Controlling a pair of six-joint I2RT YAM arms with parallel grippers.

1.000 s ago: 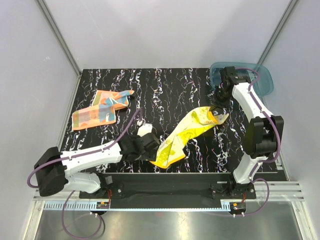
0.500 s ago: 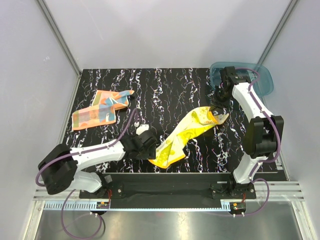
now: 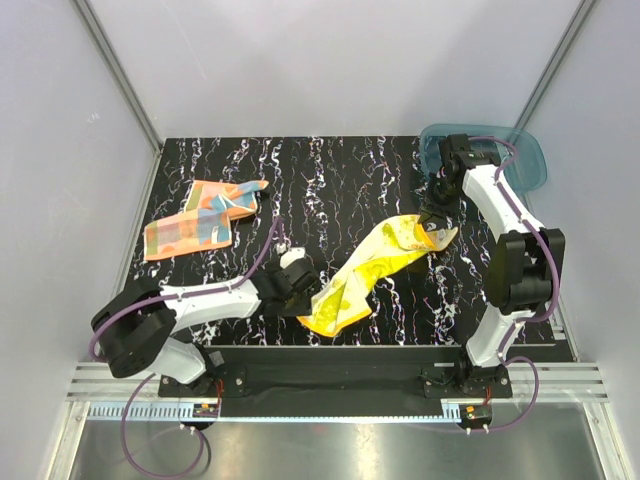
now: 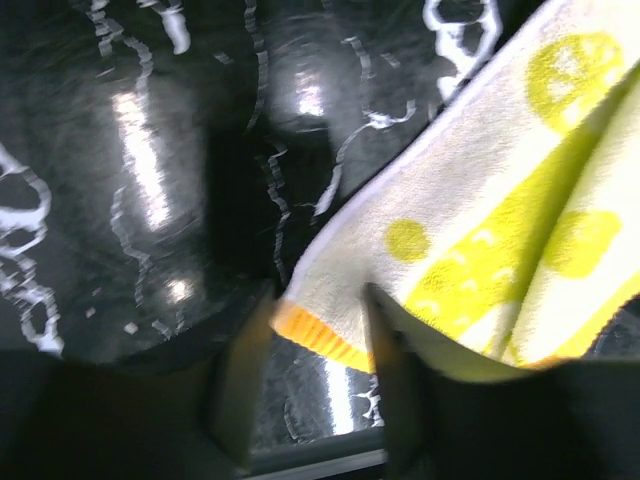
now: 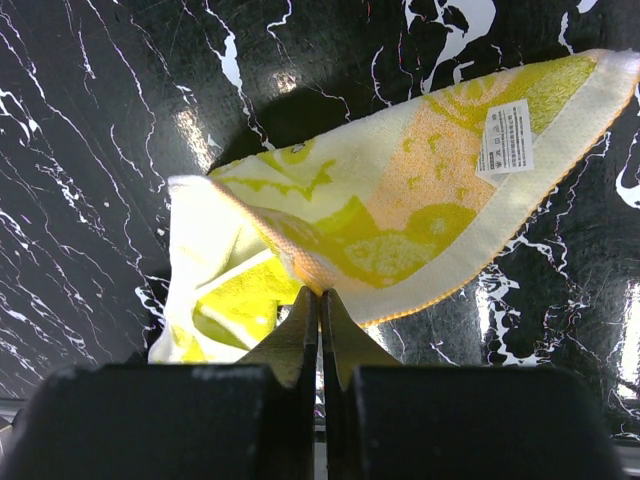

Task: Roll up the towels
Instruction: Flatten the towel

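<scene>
Between the left hand's [image 4: 315, 305] two fingers [image 4: 238, 385] lies the near corner of the yellow towel [image 4: 480, 230], orange hem showing. The fingers stand apart at narrow spread, straddling the corner; no pinch is visible yet.

Right hand [image 5: 320, 295]: fingers pressed together on a fold of the far end, beside the sewn label. Holding.

Key relation: from the left hand [image 3: 310, 298] the yellow towel [image 3: 370, 270] runs ahead and to the right, its long axis a diagonal ending at the right hand [image 3: 432, 222]. Cloth is strung between the two hands, creased and partly folded lengthwise, not flat.

Judgement: spreading step in hand, no rolling begun. The next move probably depends on the left hand securing its corner, so the two can pull along that axis.

Orange towel [image 3: 195, 225]: ahead and well to the left of the left hand, loosely folded on the worktop [image 3: 330, 190], apart from both hands; left arm nearer.

Count: towels 2 (yellow 1, orange 1), hands 2, teal bin [image 3: 530, 160] 1, just beyond the right hand.
</scene>
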